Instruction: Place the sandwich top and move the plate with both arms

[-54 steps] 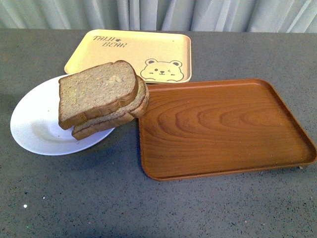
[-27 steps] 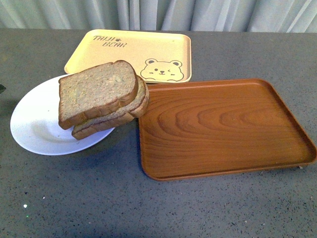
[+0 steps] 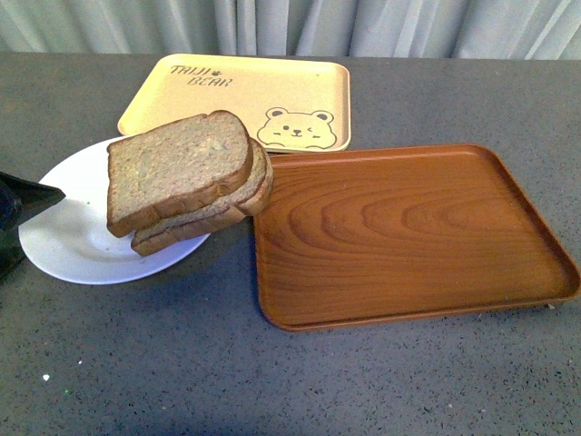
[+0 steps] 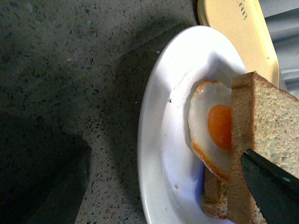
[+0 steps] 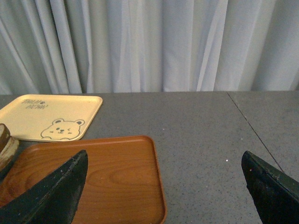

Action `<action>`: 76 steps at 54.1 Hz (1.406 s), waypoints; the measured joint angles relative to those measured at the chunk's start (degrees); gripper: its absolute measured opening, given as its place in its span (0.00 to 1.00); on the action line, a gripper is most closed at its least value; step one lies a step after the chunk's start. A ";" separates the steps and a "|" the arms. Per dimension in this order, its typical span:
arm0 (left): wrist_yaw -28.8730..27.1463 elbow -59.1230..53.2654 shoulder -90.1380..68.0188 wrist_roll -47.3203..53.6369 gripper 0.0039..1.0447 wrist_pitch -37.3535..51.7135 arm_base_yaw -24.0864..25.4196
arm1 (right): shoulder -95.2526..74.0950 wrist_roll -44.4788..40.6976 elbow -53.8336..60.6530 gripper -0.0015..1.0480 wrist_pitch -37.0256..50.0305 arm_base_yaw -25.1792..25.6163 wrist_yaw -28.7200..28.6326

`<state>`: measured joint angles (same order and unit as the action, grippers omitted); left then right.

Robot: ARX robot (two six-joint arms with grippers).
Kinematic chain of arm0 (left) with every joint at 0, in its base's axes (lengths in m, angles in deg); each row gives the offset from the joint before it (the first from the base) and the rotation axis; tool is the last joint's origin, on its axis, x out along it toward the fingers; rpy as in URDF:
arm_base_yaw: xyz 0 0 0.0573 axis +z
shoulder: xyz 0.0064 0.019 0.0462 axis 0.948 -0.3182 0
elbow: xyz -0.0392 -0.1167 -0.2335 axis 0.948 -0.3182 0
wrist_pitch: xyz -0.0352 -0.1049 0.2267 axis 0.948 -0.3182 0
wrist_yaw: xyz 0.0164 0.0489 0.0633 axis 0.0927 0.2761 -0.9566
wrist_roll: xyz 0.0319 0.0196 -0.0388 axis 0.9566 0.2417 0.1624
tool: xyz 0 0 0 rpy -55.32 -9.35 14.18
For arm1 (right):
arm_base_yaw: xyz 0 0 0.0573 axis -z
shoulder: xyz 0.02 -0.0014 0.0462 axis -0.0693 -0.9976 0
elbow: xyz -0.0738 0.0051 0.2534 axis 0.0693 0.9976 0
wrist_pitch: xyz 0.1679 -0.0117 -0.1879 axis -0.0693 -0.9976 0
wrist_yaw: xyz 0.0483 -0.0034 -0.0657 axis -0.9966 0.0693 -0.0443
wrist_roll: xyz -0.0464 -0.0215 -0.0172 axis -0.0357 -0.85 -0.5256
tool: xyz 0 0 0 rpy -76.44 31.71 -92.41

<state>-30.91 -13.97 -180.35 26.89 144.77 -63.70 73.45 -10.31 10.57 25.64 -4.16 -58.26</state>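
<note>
Grey tabletop: left tool spread wide at plate rim, empty; right tool wide, empty.

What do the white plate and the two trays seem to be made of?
The plate looks glazed ceramic or melamine: smooth, glossy white. The brown tray shows wood grain under even sheen, perhaps printed plastic. The yellow tray is matte, bear-printed, probably plastic.

Speckled brown sandwich top, plain white plate, pale yellow bear-print tray, brown wood-grain tray, dark grey flecked desk, white egg with an orange yolk.
</note>
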 joint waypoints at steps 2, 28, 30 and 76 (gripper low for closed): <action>0.00 0.02 0.00 0.07 0.92 -0.24 -0.07 | 0.00 0.00 0.00 0.91 0.00 -0.02 0.00; 2.60 -3.48 -2.49 -7.08 0.02 5.68 -1.79 | 0.00 0.00 -0.02 0.91 0.00 0.00 0.00; 3.19 -3.63 -2.25 -7.67 0.02 6.27 -1.64 | 0.00 0.00 0.00 0.91 0.00 0.00 0.00; 7.39 -3.80 11.17 -21.64 0.02 0.98 4.24 | 0.00 0.00 -0.02 0.91 0.00 0.00 0.00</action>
<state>-23.52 -17.77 -169.18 5.25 145.75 -59.46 73.45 -10.31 10.55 25.64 -4.16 -58.26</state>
